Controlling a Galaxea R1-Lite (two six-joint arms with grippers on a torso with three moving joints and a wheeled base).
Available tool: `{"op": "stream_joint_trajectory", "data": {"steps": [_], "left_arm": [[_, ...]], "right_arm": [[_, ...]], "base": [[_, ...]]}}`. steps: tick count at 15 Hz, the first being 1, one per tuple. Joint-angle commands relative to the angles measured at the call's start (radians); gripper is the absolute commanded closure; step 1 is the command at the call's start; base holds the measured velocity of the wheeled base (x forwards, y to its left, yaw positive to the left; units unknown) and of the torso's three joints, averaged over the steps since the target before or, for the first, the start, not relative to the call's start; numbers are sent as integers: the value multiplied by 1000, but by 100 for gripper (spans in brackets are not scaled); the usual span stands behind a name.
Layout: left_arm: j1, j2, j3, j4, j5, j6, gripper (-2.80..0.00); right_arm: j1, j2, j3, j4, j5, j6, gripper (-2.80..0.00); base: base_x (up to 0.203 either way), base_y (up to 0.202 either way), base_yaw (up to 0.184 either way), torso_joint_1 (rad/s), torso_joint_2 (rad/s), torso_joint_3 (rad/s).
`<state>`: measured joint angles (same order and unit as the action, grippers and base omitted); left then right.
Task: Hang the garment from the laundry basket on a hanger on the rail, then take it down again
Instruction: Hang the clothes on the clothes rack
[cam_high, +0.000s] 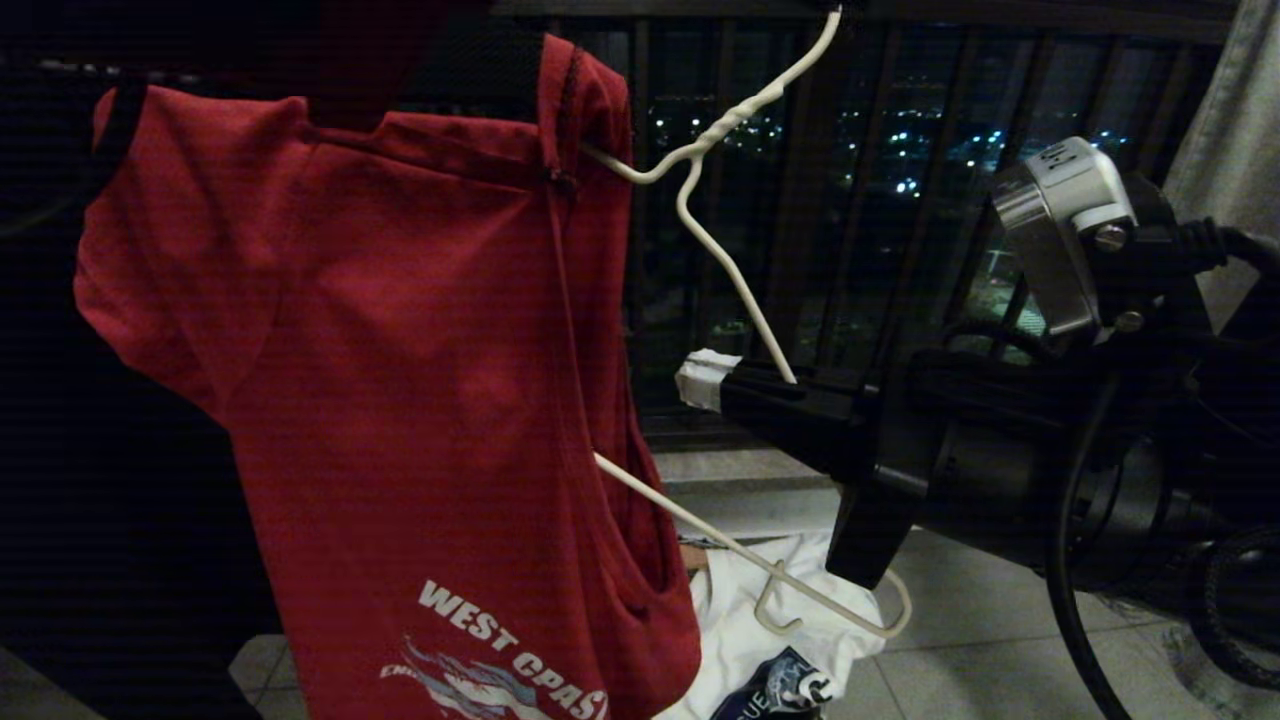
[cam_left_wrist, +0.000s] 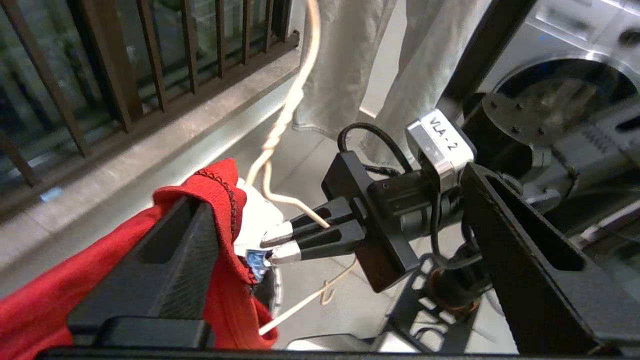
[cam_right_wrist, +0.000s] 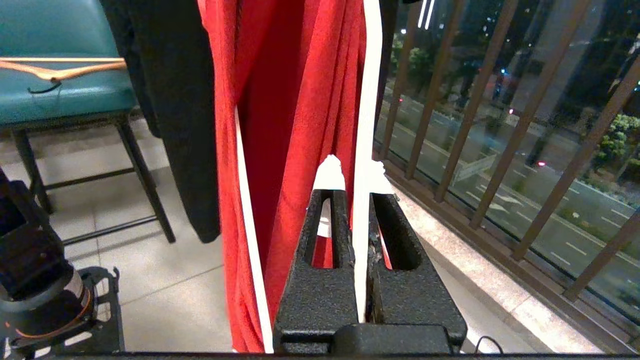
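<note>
Red garment fills the left of the frame, half-threaded on the hanger. Right claw pinches the wire shut; left claw spread wide, gripping nothing. Other shoulder and take-down remain.

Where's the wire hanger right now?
In the head view the hanger hangs at centre, before the dark window bars; the right gripper clamps one arm, and the garment drapes the other, on the left.

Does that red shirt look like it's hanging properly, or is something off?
It's off. The red T-shirt is bunched onto one shoulder of the white wire hanger, which hangs steeply tilted; the right gripper clamps its bare arm.
</note>
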<state>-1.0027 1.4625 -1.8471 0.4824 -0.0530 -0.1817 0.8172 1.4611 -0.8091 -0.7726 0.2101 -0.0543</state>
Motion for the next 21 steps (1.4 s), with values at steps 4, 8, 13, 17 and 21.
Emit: {"op": "stream_joint_trajectory", "data": {"steps": [4, 8, 13, 17, 21], "left_arm": [[-65, 75, -102, 103, 158, 187, -280], [-76, 76, -103, 99, 189, 438, -280], [-90, 65, -101, 85, 219, 617, -280], [-117, 52, -54, 91, 220, 732, -280], [-124, 59, -50, 93, 296, 863, -280]], "right_arm": [[2, -22, 7, -2, 3, -1, 0], [2, -24, 10, -2, 3, -3, 0], [2, -24, 13, -1, 3, -4, 0], [2, -24, 18, -2, 3, -10, 0], [3, -24, 24, -4, 3, -18, 0]], "base": [[0, 0, 0, 0, 0, 0], [0, 0, 0, 0, 0, 0], [0, 0, 0, 0, 0, 0], [0, 0, 0, 0, 0, 0], [0, 0, 0, 0, 0, 0]]}}
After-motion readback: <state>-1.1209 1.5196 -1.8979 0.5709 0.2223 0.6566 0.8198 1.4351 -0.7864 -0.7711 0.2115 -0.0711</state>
